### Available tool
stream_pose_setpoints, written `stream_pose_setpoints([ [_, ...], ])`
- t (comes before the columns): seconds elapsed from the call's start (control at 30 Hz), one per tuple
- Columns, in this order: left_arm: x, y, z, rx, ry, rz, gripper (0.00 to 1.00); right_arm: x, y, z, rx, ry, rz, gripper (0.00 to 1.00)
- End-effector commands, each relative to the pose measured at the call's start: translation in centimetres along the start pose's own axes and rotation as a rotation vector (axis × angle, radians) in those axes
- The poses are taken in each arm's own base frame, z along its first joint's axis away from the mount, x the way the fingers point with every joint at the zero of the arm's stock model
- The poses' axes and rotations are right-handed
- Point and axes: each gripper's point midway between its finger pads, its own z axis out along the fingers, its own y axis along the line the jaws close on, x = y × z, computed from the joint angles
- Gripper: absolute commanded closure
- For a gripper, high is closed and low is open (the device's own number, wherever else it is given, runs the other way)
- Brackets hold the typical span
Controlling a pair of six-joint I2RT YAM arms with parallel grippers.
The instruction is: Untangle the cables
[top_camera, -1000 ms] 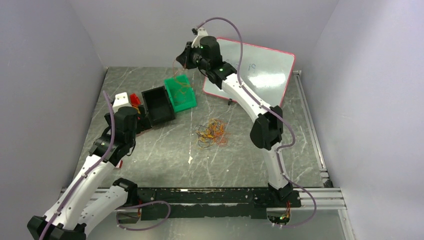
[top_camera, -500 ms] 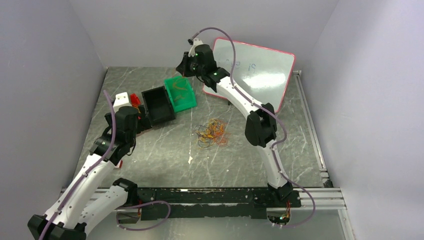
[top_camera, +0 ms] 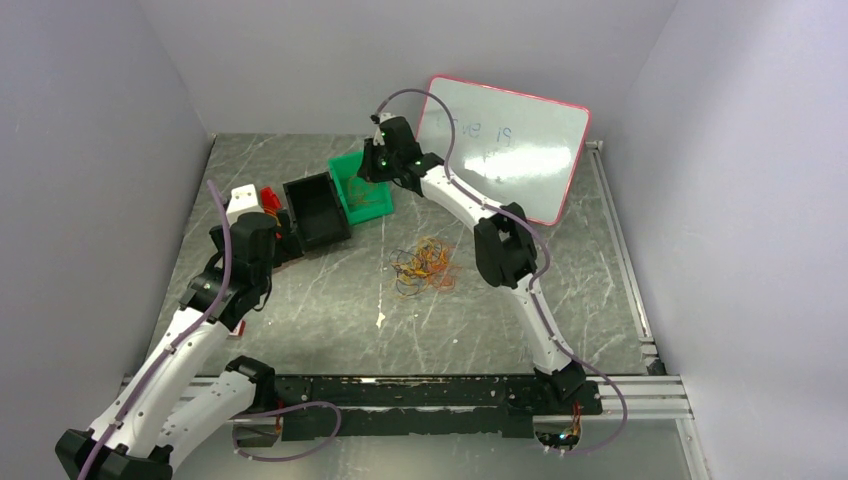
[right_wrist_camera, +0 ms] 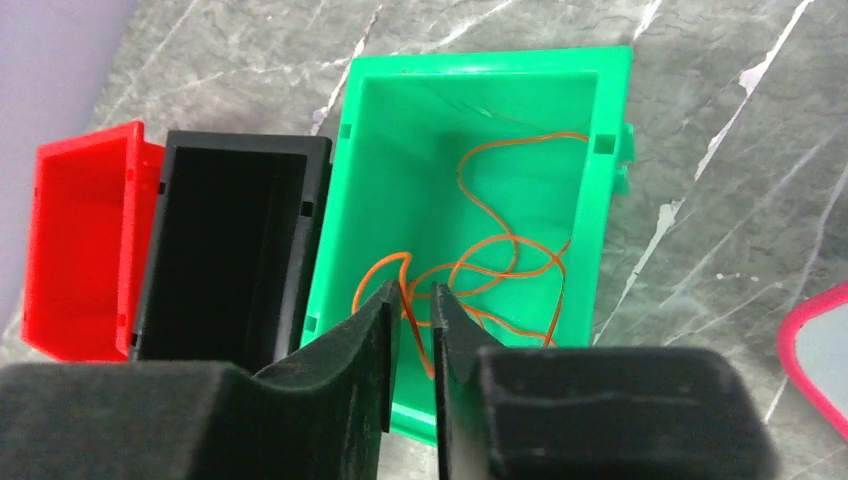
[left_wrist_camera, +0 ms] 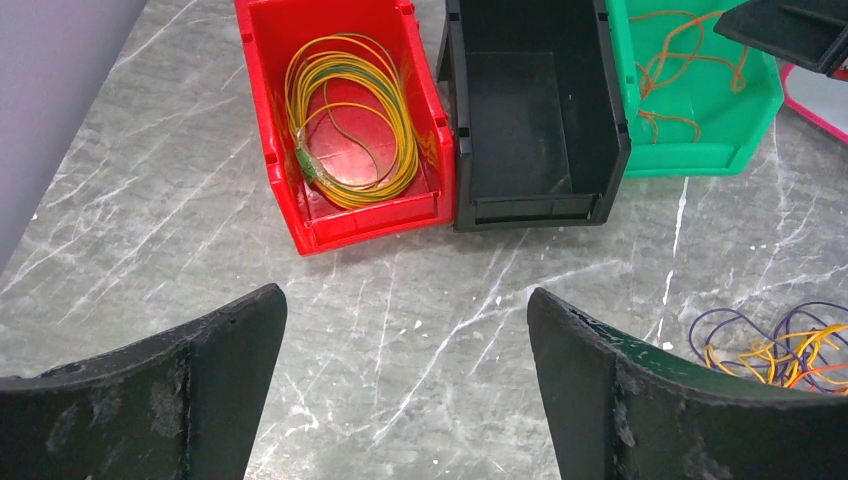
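Cables: the main tangle (top_camera: 425,268) of orange, yellow and dark strands lay loose on the counter (top_camera: 330,310) at centre frame in the top view. In the left wrist view its edge showed at lower right, well apart from the bins.

One orange cable (right_wrist_camera: 505,265) lay curled in loops on the floor of the green bin (right_wrist_camera: 420,150). A yellow-green cable (left_wrist_camera: 350,120) lay coiled inside the red bin (left_wrist_camera: 370,222). Both were separate from the tangle.

Bins: red, black and green stood in a row in the upper left part of the counter, side walls touching or very nearly so. The black bin (left_wrist_camera: 530,120) stood in the middle.

Right gripper (right_wrist_camera: 415,300): positioned over the near end of the green bin, at lower centre of its wrist view. Its fingers (right_wrist_camera: 365,340) stood slightly parted, with a narrow gap between the tips. A stretch of the orange cable showed through that gap. The gap was wider than the strand. Whether either finger touched the strand could not be told.

Left gripper (left_wrist_camera: 405,300): fingers spread wide and released, grasping nothing, above bare counter just short of the red and black bins.

A pink-framed whiteboard (top_camera: 510,150) leaned at upper right of the top view, behind the right arm.
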Motion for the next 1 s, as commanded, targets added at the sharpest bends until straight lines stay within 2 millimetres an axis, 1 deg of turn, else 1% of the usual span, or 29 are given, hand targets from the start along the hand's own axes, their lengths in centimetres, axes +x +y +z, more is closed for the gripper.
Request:
stream_pose_setpoints([
  [0.0,-0.2,0.1,-0.1,0.005,-0.004,0.001,0.05,-1.0,0.3,-0.2,0.000,-0.023,-0.031,0.74],
  [0.07,-0.2,0.1,-0.1,0.006,-0.004,0.001,0.05,-1.1,0.3,-0.4,0.002,-0.026,-0.037,0.68],
  [0.27,-0.1,0.0,0.0,0.007,0.001,0.007,0.04,-3.3,0.6,-1.9,0.027,-0.076,-0.072,0.46],
  [0.4,0.0,-0.1,0.1,0.010,0.006,0.010,0.04,-5.2,0.8,-3.9,0.058,-0.116,-0.112,0.41],
  [0.5,0.0,-0.3,0.0,0.022,0.005,0.010,0.04,-6.5,1.1,-6.2,0.078,-0.147,-0.141,0.41],
  [0.57,0.0,-0.4,0.0,0.034,0.001,0.009,0.05,-6.9,1.3,-7.6,0.090,-0.149,-0.155,0.41],
  [0.67,-0.1,-0.7,0.0,0.049,0.001,0.011,0.05,-6.2,1.7,-9.1,0.075,-0.114,-0.164,0.49],
  [0.77,0.1,-0.9,0.1,0.055,0.007,0.016,0.06,-4.5,2.2,-9.7,0.043,-0.051,-0.159,0.59],
  [0.9,0.1,-1.0,0.1,0.061,0.009,0.018,0.06,-1.7,2.5,-9.0,0.019,0.035,-0.149,0.60],
  [0.97,0.1,-1.0,0.1,0.064,0.009,0.019,0.06,-0.4,2.7,-8.3,0.010,0.075,-0.150,0.58],
])
